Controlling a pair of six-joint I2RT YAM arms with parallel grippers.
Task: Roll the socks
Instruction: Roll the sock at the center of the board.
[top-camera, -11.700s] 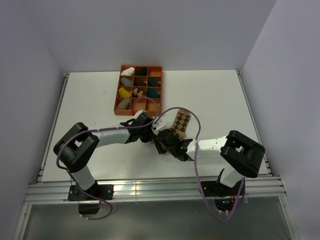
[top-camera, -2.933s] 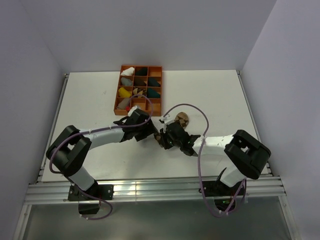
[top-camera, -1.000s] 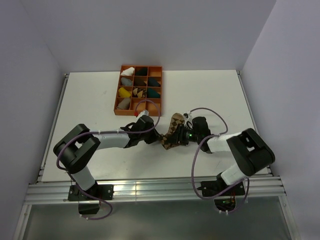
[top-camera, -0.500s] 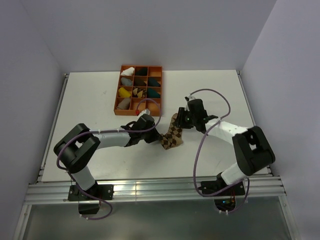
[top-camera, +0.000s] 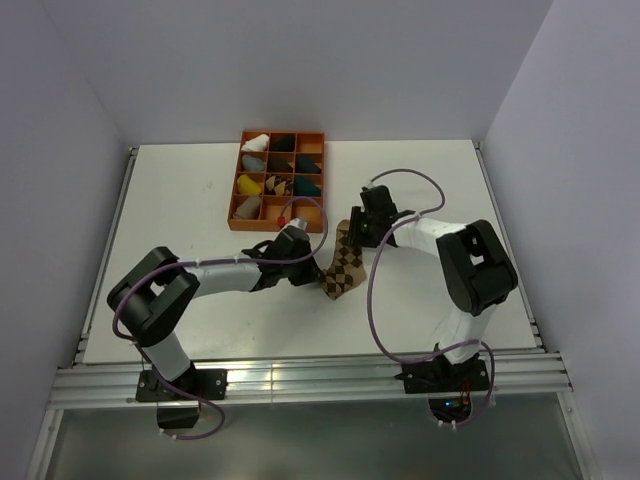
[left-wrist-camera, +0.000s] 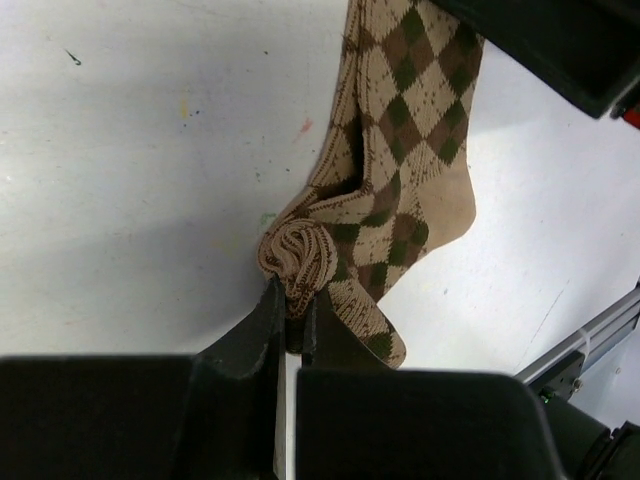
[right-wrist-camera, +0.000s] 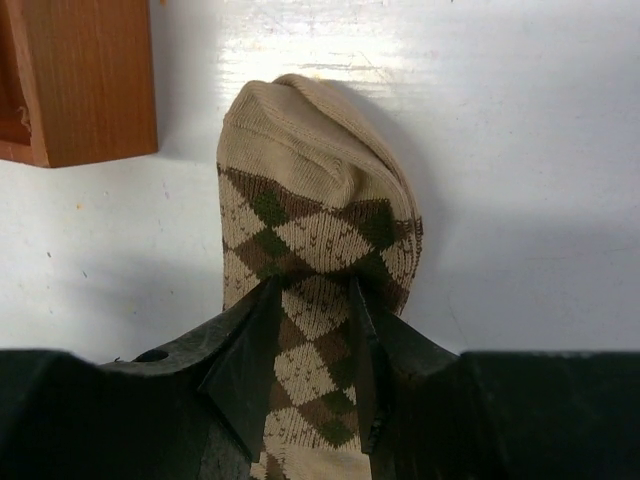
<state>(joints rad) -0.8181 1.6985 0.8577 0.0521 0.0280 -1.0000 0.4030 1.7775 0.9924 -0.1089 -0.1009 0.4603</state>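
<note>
A tan-and-brown argyle sock (top-camera: 345, 262) lies stretched on the white table, its toe end pointing to the far side. My left gripper (top-camera: 318, 272) is shut on a small rolled-up bunch at the sock's near end (left-wrist-camera: 298, 255); the left wrist view shows the jaws (left-wrist-camera: 293, 305) tight on that bunch. My right gripper (top-camera: 358, 232) sits over the toe half of the sock (right-wrist-camera: 315, 210). Its jaws (right-wrist-camera: 312, 300) stand apart, and the flat argyle fabric runs between and under the two fingertips.
An orange compartment tray (top-camera: 283, 133) with several coloured sock bundles stands at the back, just left of the sock's toe; its corner (right-wrist-camera: 90, 80) shows close to the right gripper. Purple cables loop above both arms.
My right gripper has travelled from the sock's near end up to its toe end near the tray. The sock now lies longer and flatter. The left gripper has kept its hold.
</note>
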